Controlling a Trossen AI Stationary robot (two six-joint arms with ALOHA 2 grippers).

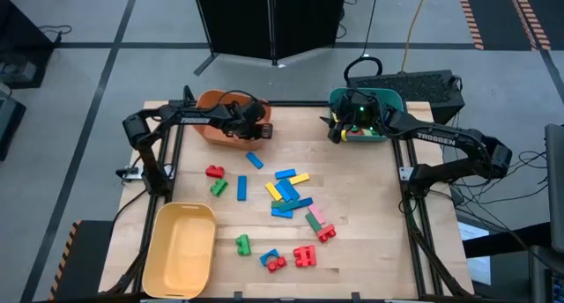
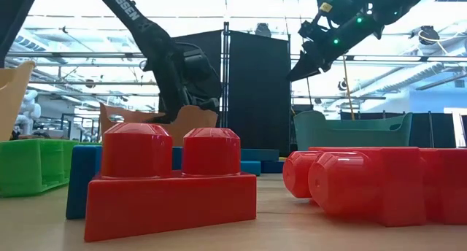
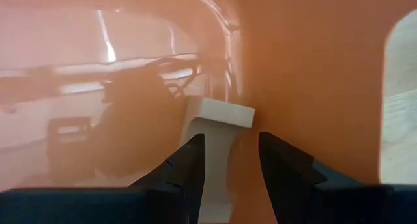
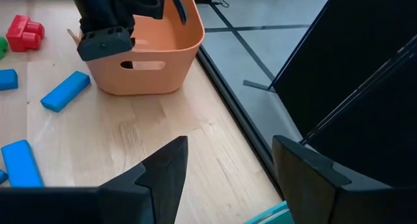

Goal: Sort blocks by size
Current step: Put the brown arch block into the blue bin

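Note:
Several blocks lie loose mid-table: a red one (image 1: 214,172), green ones (image 1: 218,188), blue bars (image 1: 254,160), a blue and yellow cluster (image 1: 286,193), and red studded bricks (image 1: 304,255) that fill the low view (image 2: 171,178). My left gripper (image 1: 258,129) is open inside the orange bin (image 1: 220,127). A pale arch-shaped block (image 3: 218,129) lies on the bin's inside just ahead of the fingertips. My right gripper (image 4: 228,178) is half open and empty, above the table by the near-left rim of the teal bin (image 1: 388,105). My left gripper's open fingers (image 3: 189,165) stand on either side of the pale block's near end (image 3: 218,185) inside the orange bin. I cannot tell whether they touch it.
A yellow bin (image 1: 181,246) stands at the table's near left. The orange bin is at the far left, the teal bin at the far right. Bare wood (image 1: 352,188) lies between the block cluster and the right edge.

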